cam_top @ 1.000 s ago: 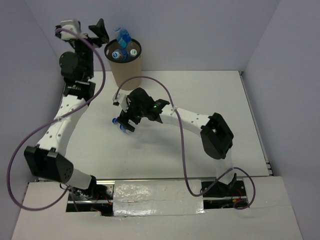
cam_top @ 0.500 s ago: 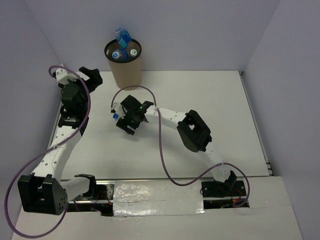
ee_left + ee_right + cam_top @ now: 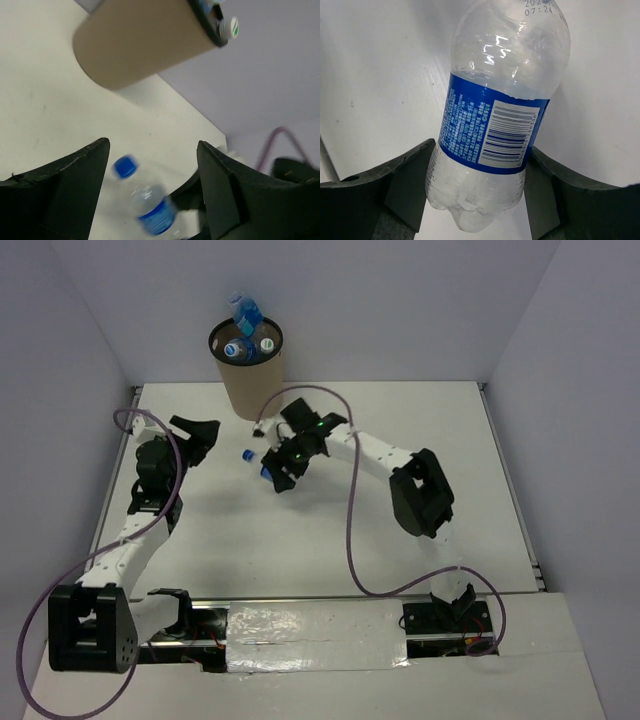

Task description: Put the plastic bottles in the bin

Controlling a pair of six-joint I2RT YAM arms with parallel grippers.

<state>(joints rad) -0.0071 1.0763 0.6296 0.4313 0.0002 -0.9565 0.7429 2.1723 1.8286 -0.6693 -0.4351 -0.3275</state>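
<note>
Bottle point(image 3: 492, 125) clamped in right gripper point(image 3: 275, 468), fingers closed on either side of the blue label. Long axis roughly in line with the fingers: base back toward the palm, shoulder out past the fingertips. Blue cap point(image 3: 246, 454) leading ahead of the hand in top view. Appears lifted off table point(image 3: 400, 530), though contact cannot be ruled out from above.

Bin point(image 3: 250, 380) near, on the far side of the right hand, off to the side of the fingers and not ahead of them. Rim judged higher than the hand. Already holding other bottles point(image 3: 245, 335), one poking above the rim, so free opening limited.

Left gripper point(image 3: 195, 435) spread wide and empty, on the cap side of the held bottle and apart from it. About as near the bin as the right hand, but carrying nothing.

Judgement: coming move belongs to right arm. Needs a lift plus a swing sideways toward the far side, then a tilt to send the bottle end-first into the gap. Risk: striking the rim or the protruding bottle.
</note>
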